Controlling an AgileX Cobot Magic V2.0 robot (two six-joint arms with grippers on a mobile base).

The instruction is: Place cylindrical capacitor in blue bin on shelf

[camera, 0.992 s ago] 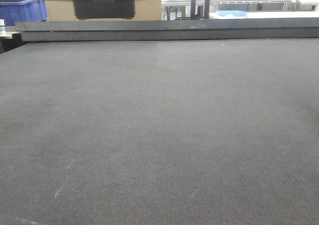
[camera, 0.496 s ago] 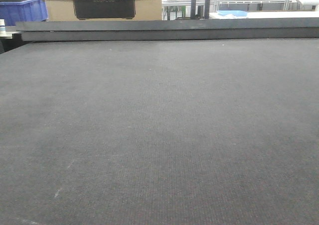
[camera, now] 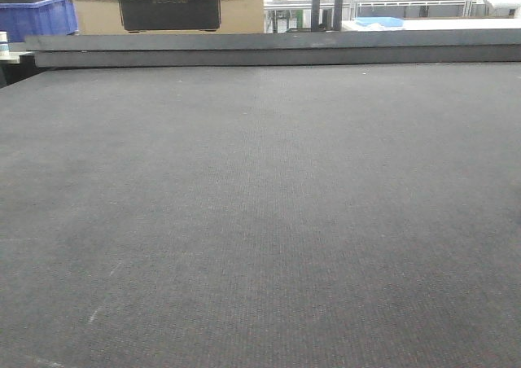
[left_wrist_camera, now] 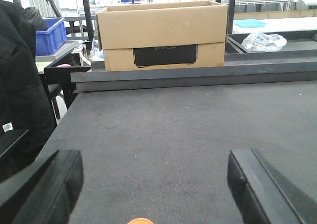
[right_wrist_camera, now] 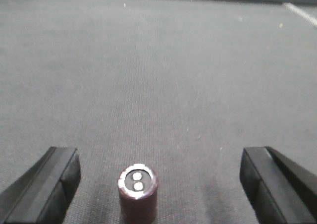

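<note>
The cylindrical capacitor (right_wrist_camera: 138, 194) is a maroon can with a silver-rimmed top and two white terminals. It stands upright on the dark mat (right_wrist_camera: 163, 75). It sits between the fingers of my right gripper (right_wrist_camera: 158, 174), left of centre and touching neither finger; the gripper is open. My left gripper (left_wrist_camera: 156, 179) is open over the mat with an orange-topped object between its fingers. Neither gripper shows in the front view. The shelf and its blue bin are out of view.
A cardboard box (left_wrist_camera: 161, 33) stands behind the mat's raised back rail (left_wrist_camera: 198, 75), also seen as the box (camera: 167, 6). A blue crate (camera: 32, 18) sits far left. A crinkled plastic bag (left_wrist_camera: 262, 40) lies back right. An orange sliver (left_wrist_camera: 140, 221) shows at the left wrist view's bottom edge.
</note>
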